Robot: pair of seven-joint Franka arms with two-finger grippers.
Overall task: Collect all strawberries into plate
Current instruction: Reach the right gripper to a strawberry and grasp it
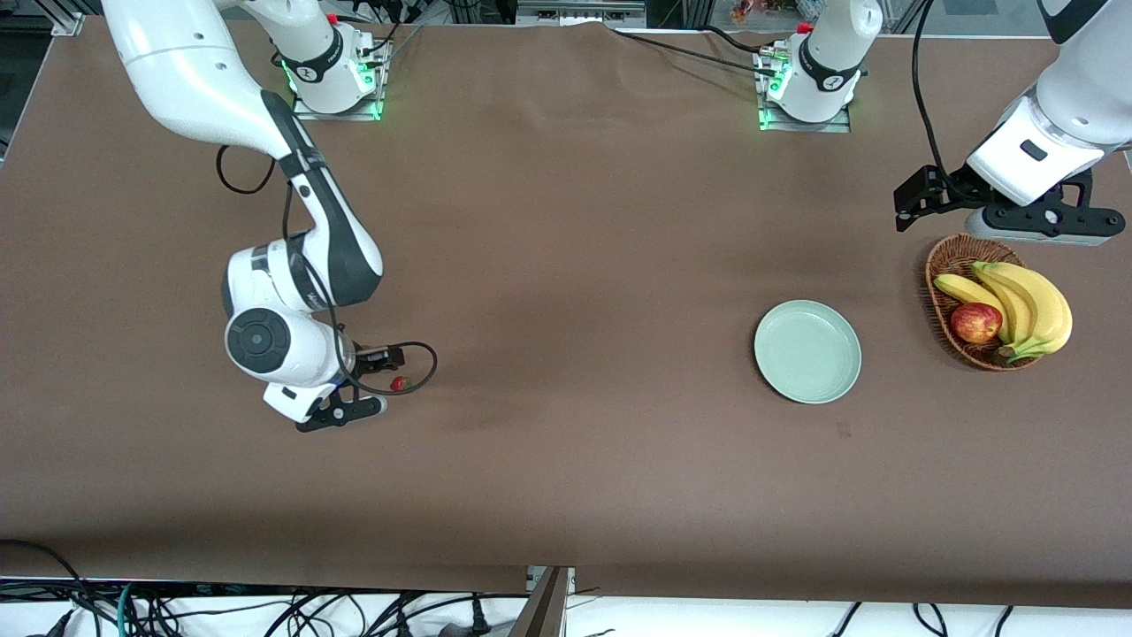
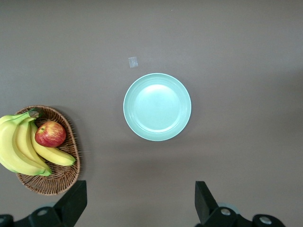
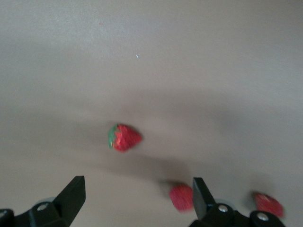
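Clock convention, front view: 12 o'clock points to the robot bases, 6 o'clock to the front camera.

Right gripper (image 1: 363, 387): low over the table (image 1: 566, 221) at the right arm's end. In the right wrist view its fingers (image 3: 71, 195) stand wide apart with nothing between them.

Strawberries: the front view shows only one strawberry (image 1: 400, 383), on the table just at 3 o'clock of the right gripper. The right wrist view shows all three: that clear one (image 3: 124, 137) ahead of the open jaws, a second (image 3: 181, 196) close against one finger, and a third (image 3: 267, 204) outside the jaws. None is on the plate.

Key relation: the clear strawberry's long axis, cap to tip, runs roughly along the line joining the two fingers. You would probably close on cap and tip, so consider turning the wrist first.

Plate (image 1: 807, 351): bare, well apart from the strawberries at their 3 o'clock. The right arm is much the nearer to the fruit, so the pick looks like its job.

Left gripper (image 1: 1035, 226): waits high, at 12 o'clock of the wicker basket (image 1: 933, 274) holding bananas (image 1: 1030, 305) and an apple (image 1: 975, 322). Its fingers (image 2: 71, 201) are spread and hold nothing.
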